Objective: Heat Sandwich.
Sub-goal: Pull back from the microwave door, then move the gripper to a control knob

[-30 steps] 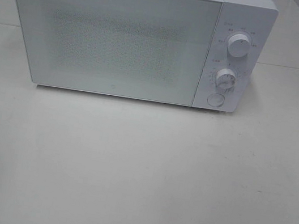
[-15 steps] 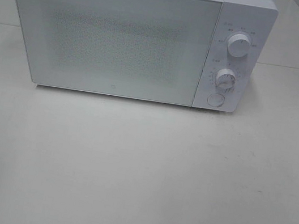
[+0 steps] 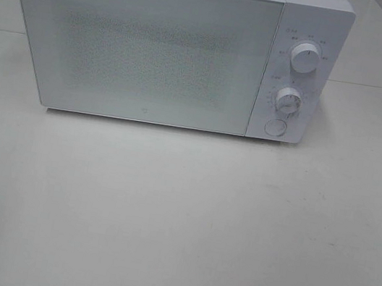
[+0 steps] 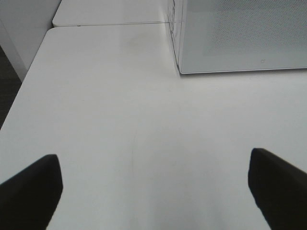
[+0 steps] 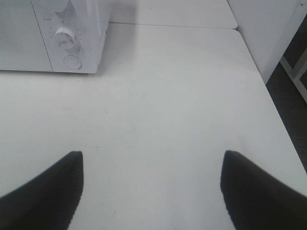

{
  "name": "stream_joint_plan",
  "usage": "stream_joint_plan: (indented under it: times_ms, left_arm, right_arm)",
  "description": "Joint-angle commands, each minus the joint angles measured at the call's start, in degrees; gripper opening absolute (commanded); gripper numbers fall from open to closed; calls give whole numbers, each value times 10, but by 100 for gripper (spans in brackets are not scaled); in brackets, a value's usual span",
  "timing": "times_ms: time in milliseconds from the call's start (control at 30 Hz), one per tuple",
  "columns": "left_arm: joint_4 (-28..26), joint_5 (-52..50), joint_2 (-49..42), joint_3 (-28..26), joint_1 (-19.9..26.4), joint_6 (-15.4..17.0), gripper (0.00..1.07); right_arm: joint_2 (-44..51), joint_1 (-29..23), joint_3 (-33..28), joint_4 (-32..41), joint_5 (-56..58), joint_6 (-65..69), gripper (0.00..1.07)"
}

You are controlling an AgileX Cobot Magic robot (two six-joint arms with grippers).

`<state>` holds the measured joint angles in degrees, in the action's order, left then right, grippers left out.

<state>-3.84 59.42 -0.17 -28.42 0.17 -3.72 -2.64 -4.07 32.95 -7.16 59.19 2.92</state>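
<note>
I can see my right gripper (image 5: 152,153) from this camera. Its two black fingers (image 5: 48,196) are spread far apart, with nothing but bare table between them. The table (image 5: 168,96) is white and flat. Farther out on it stands a white microwave (image 5: 96,43). I only see the end with the controls. It has a round knob (image 5: 64,37), and a round button (image 5: 72,62) just beside it, nearer the table. Past the table's far side edge I see dark floor (image 5: 288,103).
</note>
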Motion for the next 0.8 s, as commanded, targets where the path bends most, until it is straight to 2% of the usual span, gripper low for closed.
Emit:
stream_joint_plan:
  times_ms: [33, 800]
  left_arm:
    - [-3, -5, -15, 2, 3, -1, 100]
    - [-3, -5, -15, 2, 3, -1, 100]
  right_arm:
    - [-29, 3, 10, 1, -16, 1, 76]
    - [-214, 3, 9, 1, -194, 26, 76]
